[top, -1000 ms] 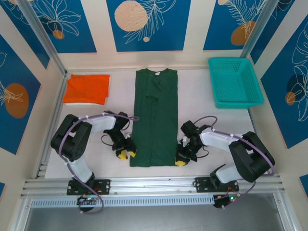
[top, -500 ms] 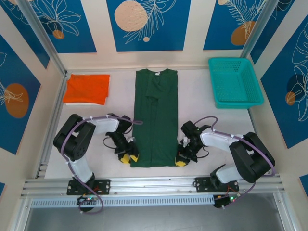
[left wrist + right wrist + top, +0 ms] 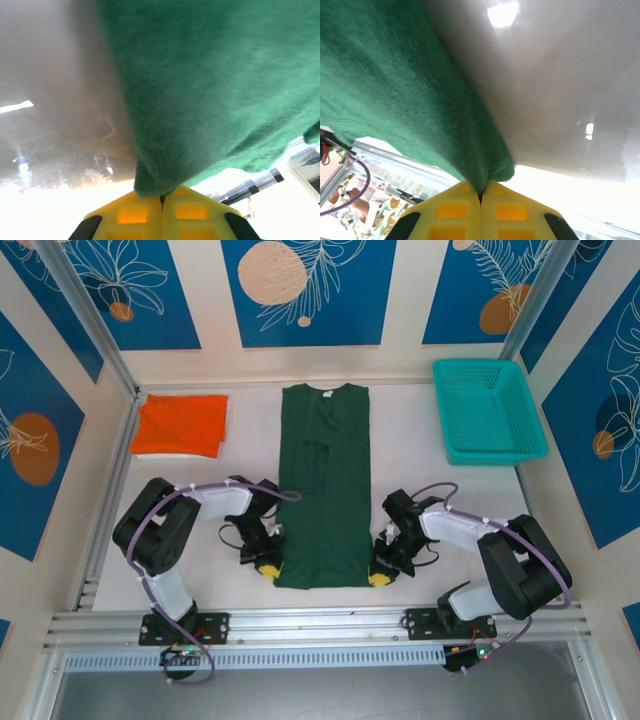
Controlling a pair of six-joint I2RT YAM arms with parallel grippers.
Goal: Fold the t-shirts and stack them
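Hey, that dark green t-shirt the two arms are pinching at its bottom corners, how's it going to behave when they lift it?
Probably floppy: in both wrist views the green t-shirt drapes in soft folds from shut jaws. Likely light, since the left gripper and right gripper pinch only thin corners. Its folded-in sides, seen from above, may fall open.
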